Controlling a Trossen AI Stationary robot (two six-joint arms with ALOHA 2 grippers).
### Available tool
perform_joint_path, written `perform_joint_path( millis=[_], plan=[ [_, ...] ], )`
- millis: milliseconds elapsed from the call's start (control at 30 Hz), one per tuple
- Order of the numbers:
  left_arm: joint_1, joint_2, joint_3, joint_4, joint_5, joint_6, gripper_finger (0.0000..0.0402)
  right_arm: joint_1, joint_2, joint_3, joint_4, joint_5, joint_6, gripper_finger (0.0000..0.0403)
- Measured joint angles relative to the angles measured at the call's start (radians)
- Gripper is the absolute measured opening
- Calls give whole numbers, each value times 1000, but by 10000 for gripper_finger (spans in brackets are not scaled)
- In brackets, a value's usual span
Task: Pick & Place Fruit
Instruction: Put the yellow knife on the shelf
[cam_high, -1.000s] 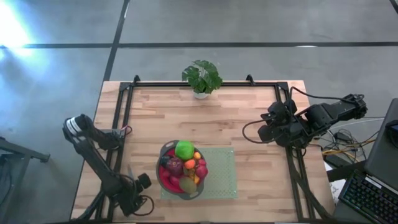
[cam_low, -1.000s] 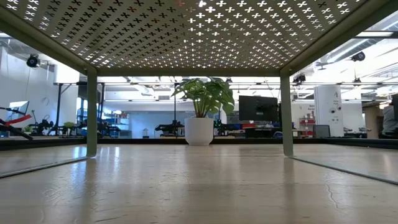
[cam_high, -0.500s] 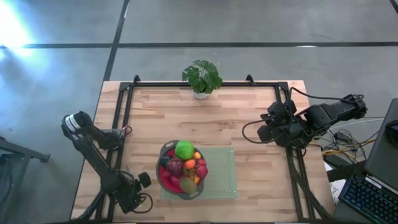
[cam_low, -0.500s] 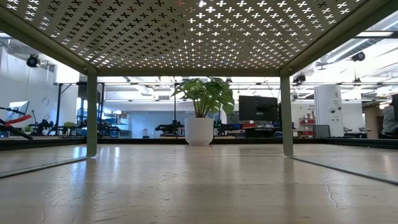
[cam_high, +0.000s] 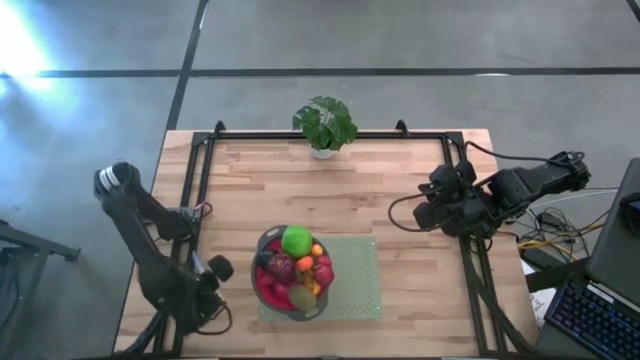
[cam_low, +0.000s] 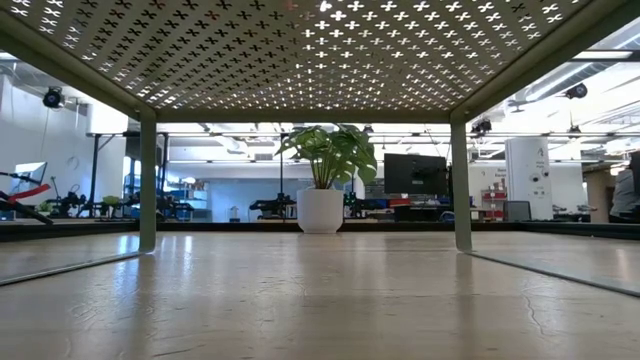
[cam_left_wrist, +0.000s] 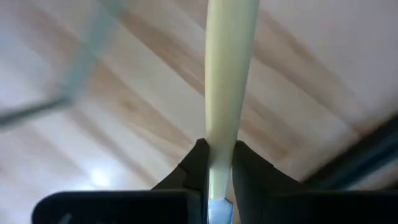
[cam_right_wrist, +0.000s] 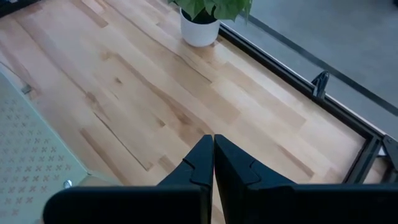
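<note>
— High view: where's the fruit (cam_high: 296, 266)?
— Piled in the bowl (cam_high: 264, 293) on the green mat (cam_high: 352, 278). My left gripper (cam_high: 214, 270) sits just left of the bowl.
— Left wrist view?
— My fingers (cam_left_wrist: 194, 168) clamp a pale knife handle (cam_left_wrist: 225, 81).
— Right wrist view?
— My right gripper (cam_right_wrist: 213, 152) is closed, empty, over bare table (cam_right_wrist: 149, 93), well apart from the fruit.

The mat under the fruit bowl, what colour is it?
Pale green mat, best seen in the high view.
</note>
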Motion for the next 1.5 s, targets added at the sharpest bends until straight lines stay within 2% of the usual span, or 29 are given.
perform_joint_path(
  millis=[200,467,600,800,900,967,1033,1167,1333,1500],
  plan=[
    [2,-143,50,13,-232,22,45,0,0,-26,-1,-6,0,8],
    [2,-264,142,19,-585,216,50,0,0,-45,1,-49,3,8],
    [2,-291,181,20,-817,406,51,0,0,-45,6,-56,3,8],
    [17,-299,217,24,-1228,866,52,0,-2,-45,57,-60,-1,8],
    [77,-300,231,62,-1332,1058,52,0,-2,-45,153,-85,-51,8],
    [130,-299,239,86,-1323,1163,52,0,-2,-45,245,-126,-126,8],
    [202,-299,250,126,-1268,1239,53,0,-2,-45,351,-167,-216,8],
    [361,-296,251,289,-1189,1443,53,0,-2,-45,581,-259,-398,8],
    [530,-297,251,596,-968,1725,53,0,-2,-45,765,-395,-521,8],
    [636,-280,250,919,-734,1980,53,0,-2,-45,821,-429,-528,8]
  ],
)
